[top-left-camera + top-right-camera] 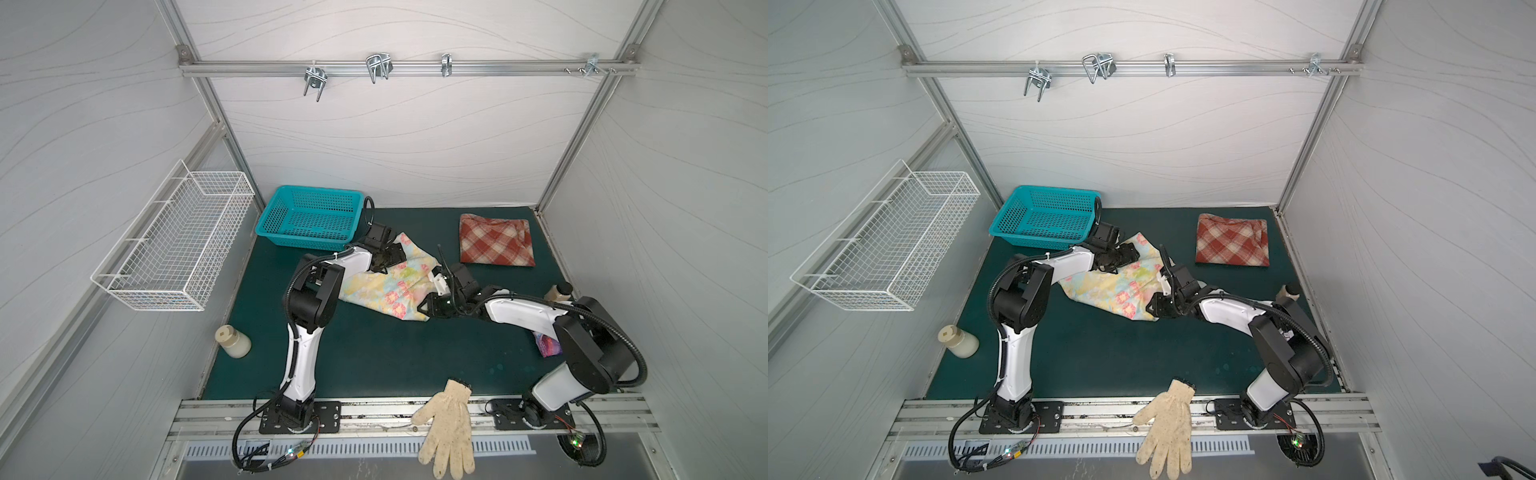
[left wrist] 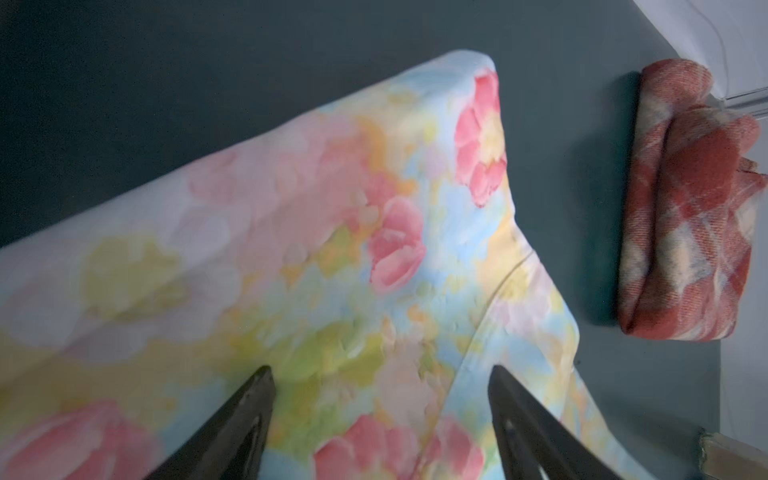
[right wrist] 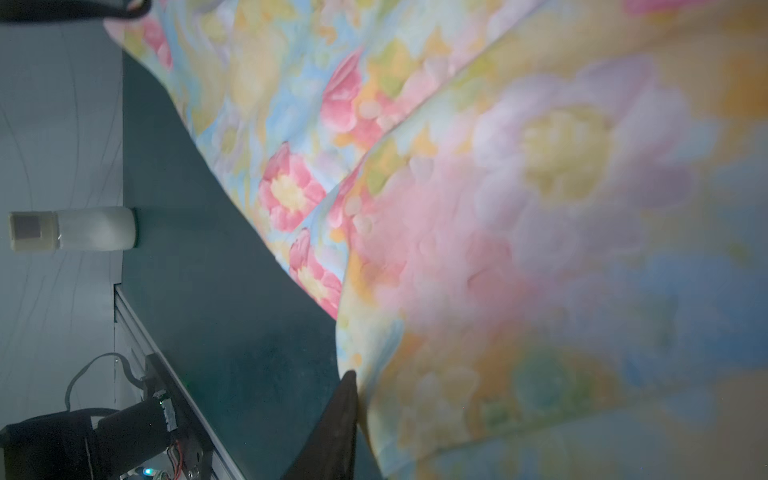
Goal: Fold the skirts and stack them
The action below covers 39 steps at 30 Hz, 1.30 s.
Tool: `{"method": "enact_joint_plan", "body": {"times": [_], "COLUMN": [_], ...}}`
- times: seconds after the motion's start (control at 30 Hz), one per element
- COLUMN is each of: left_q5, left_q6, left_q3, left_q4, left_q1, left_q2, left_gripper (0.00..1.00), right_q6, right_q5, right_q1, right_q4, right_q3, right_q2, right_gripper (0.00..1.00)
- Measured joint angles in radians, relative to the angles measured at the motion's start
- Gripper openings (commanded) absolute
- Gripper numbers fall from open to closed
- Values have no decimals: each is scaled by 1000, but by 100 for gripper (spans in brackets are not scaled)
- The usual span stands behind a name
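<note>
The pastel floral skirt (image 1: 386, 286) (image 1: 1117, 286) lies spread on the green mat in the middle. My left gripper (image 1: 392, 255) (image 1: 1127, 253) hovers over its far end; in the left wrist view (image 2: 381, 370) its jaws stand wide apart above the cloth (image 2: 332, 232), gripping nothing. My right gripper (image 1: 426, 308) (image 1: 1151, 307) is at the skirt's near right corner. In the right wrist view one dark finger (image 3: 347, 407) presses against lifted cloth (image 3: 457, 187), which hides the other finger. The rust-red plaid skirt (image 1: 494, 241) (image 1: 1231, 241) (image 2: 690, 208) lies folded at the back right.
A teal basket (image 1: 309, 218) stands at the back left, close behind my left wrist. A white wire basket (image 1: 178, 249) hangs on the left wall. Bottles stand at the mat's left edge (image 1: 232, 340) and right edge (image 1: 559, 291). A cream glove (image 1: 449, 428) lies over the front rail.
</note>
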Motion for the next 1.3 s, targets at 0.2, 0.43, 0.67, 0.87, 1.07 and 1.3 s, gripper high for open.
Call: {"method": "enact_joint_plan", "body": {"times": [0.2,0.43,0.67,0.87,1.07,1.3], "left_q5": [61,113,85,41,6,-15], "left_q6": [11,21,5,-69,-163,-219], "left_q3": [148,142,-72,-440,-827,-975], "left_q4": [-83,-134,-157,-74,-47,1], "left_q1": [-30,-47,-48,-48,-48,-48], "left_q2": [77,8,-372,-784,-993,-1002], "left_gripper": [81,84,87,87,87,84], "right_q6": [47,-2,-114,-146,-141,-113], "right_q5": [52,173,296,300,281,248], "right_q1": [135,192,148,60,48,48], "right_q4": [22,-75,-219,-267,-266,-218], "right_q3": [50,95,127,57,-32,-102], "right_q2": [0,-193,-405,-408,-379,-339], "right_gripper": [44,79,99,99,99,99]}}
